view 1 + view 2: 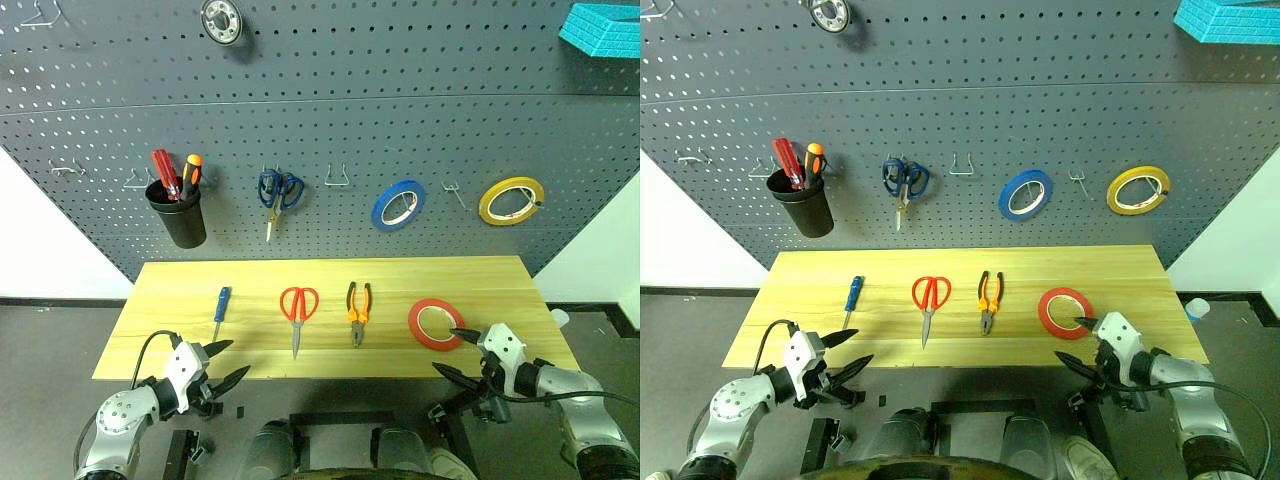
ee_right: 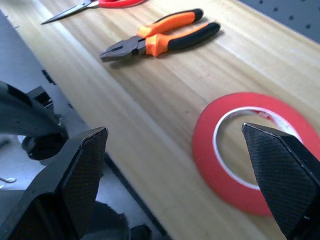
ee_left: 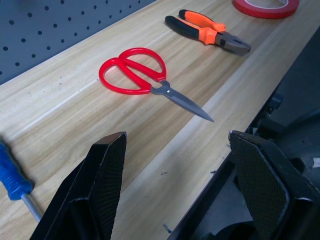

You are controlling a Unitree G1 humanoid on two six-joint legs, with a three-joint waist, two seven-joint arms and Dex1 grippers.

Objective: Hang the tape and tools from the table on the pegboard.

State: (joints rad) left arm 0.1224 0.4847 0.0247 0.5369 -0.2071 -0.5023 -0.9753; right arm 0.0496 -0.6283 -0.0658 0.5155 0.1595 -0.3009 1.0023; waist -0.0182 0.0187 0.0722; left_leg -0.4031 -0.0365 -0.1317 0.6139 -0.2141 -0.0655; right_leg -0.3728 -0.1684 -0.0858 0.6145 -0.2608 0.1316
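From the head view, the flat red-orange tape ring [image 1: 436, 324] is seen lying on the light yellow wooden table [image 1: 400, 275] at eleven o'clock of the spread, empty right gripper [image 1: 448, 350], while in the left wrist view the red-handled scissors [image 3: 142, 77] are shown at twelve o'clock beyond the parted, empty left gripper [image 3: 175, 142].

Wall: white [image 1: 40, 240], showing at 9 and 3 o'clock of the dark panel | Skirting: dark strip [image 1: 60, 301] along the wall foot at 9 o'clock | Floor: grey, matte [image 1: 50, 350], at 8 and 4 o'clock | Small white cup [image 1: 1197, 308] on floor at 4 o'clock | Light: even, soft shadows
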